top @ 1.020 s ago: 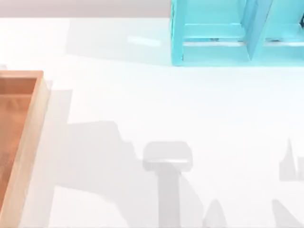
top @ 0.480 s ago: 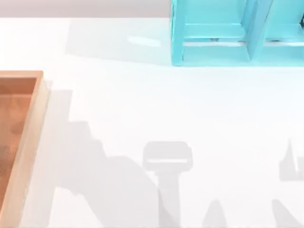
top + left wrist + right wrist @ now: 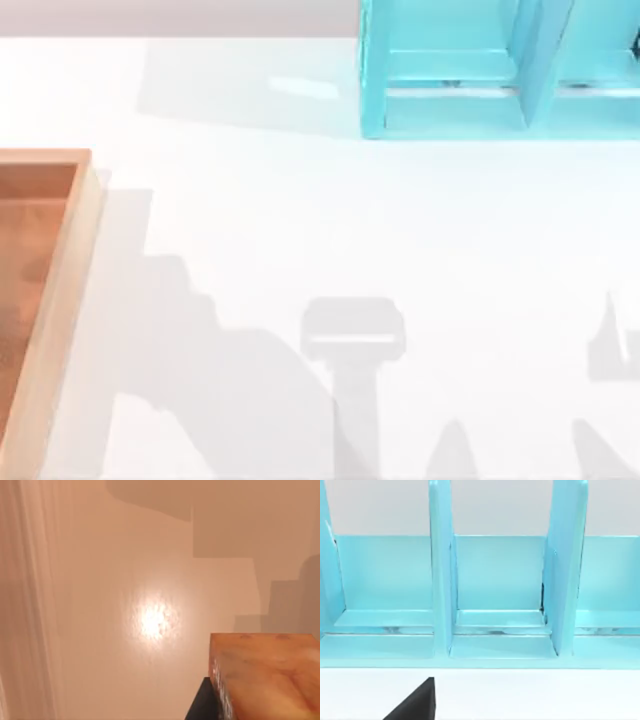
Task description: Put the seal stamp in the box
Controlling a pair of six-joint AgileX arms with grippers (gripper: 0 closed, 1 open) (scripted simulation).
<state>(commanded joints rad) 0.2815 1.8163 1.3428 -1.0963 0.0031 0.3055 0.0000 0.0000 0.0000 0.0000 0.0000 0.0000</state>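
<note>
The box [image 3: 60,300] lies at the table's left edge, with a light tan rim and an orange-brown floor, cut off by the frame. In the left wrist view the seal stamp [image 3: 267,677] looms close, an orange-brown mottled block against a dark finger [image 3: 201,702] of my left gripper, which is shut on it. Beneath it spreads a pale tan surface [image 3: 150,620] with a bright glare spot and stepped shadows. A dark part of my right gripper [image 3: 415,702] shows above the white table, facing the turquoise shelf unit [image 3: 495,595].
The turquoise shelf unit [image 3: 500,70] stands at the back right, its open compartments divided by upright panels. Grey arm shadows fall across the white table [image 3: 300,220] along its front edge.
The left arm's shadow on the table changed shape a second ago, its upper edge drawing back toward the left and lower. Since half a second ago nothing has visibly moved.
</note>
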